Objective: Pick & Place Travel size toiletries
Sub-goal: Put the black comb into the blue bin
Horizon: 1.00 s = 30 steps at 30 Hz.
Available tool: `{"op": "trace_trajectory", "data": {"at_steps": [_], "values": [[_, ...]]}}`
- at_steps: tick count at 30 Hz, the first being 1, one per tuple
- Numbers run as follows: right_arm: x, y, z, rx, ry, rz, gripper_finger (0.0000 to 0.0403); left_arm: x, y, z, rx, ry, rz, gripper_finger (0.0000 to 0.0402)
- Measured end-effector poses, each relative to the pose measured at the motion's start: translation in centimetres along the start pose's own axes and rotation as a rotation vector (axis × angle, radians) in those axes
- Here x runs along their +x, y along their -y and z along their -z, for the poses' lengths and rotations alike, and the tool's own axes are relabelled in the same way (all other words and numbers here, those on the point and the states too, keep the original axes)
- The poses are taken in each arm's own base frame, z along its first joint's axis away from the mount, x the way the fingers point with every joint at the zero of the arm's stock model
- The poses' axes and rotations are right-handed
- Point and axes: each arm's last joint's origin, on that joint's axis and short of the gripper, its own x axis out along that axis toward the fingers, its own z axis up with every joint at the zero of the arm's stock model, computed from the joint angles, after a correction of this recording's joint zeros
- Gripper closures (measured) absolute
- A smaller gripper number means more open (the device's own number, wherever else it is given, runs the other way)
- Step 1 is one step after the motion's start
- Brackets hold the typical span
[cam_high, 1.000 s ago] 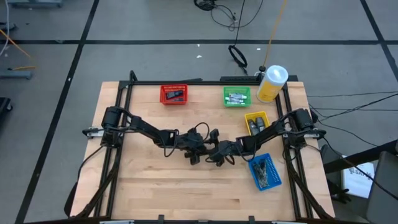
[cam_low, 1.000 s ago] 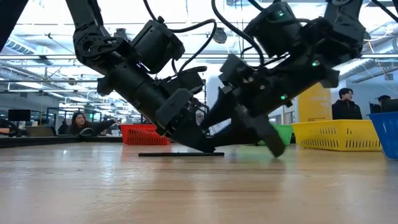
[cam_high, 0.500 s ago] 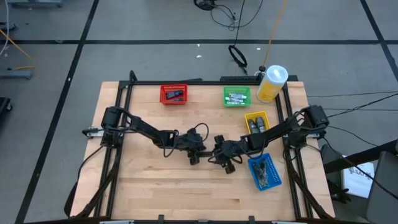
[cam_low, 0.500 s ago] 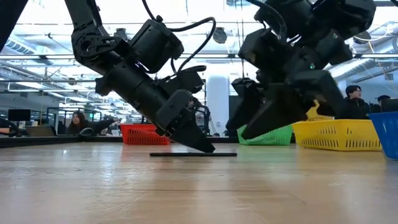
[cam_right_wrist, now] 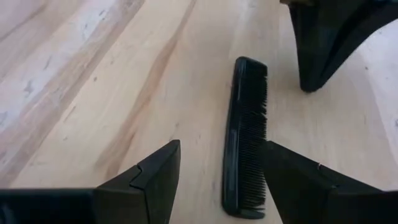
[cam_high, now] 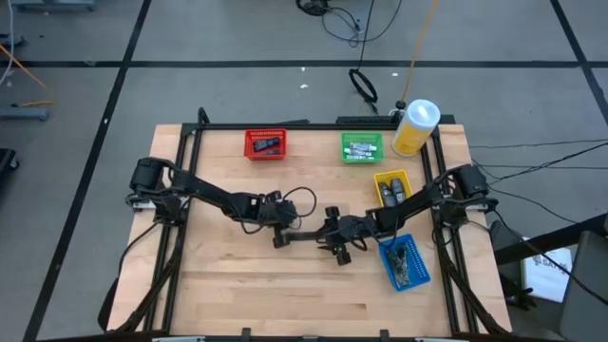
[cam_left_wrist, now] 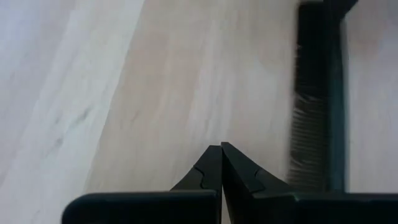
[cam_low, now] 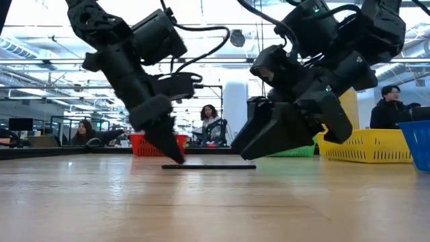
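A thin black comb lies flat on the wooden table between my two grippers; it also shows as the comb, the comb and the comb. My left gripper is shut, its tip down at the table beside the comb's left end. My right gripper is open and low at the comb's right end, one finger on each side of it. Small dark and silvery toiletries lie in the coloured bins.
At the far edge stand a red bin, a green bin and a large yellow bottle with a white cap. A yellow bin and a blue bin sit at the right. Bare wood lies near and left. People show beyond the table.
The comb slid a little toward the table's right, then stayed flat. My left gripper drew back toward the table's left and tipped steeper, its tip now by the comb's left end. My right gripper rose, then came back down over the comb's right end.
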Motion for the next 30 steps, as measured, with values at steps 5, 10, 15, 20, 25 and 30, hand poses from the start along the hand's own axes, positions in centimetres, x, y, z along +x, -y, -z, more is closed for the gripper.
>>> {"op": "trace_trajectory", "data": {"at_steps": [5,10,15,20,25,30], "values": [[0.0,0.4,0.0,0.008,0.003,0.011,0.0177,0.5,-0.8,1.4,-0.029,0.061,0.043,0.0401],[0.3,0.9,0.3,0.017,-0.011,0.024,0.0162,0.9,-1.2,2.1,-0.013,0.196,0.179,0.0401],[0.9,1.3,0.4,0.026,-0.028,0.034,0.0163,1.8,-1.2,2.3,0.021,0.236,0.286,0.0401],[1.6,1.6,0.8,0.027,-0.071,0.078,0.0170,3.2,-1.0,2.7,0.030,0.250,0.320,0.0401],[1.6,1.9,1.5,0.053,-0.137,0.103,0.0176,4.0,-1.0,3.1,0.031,0.249,0.351,0.0401],[1.6,2.1,1.6,0.026,-0.152,0.125,0.0184,4.7,-0.9,3.5,0.019,0.239,0.374,0.0401]]}}
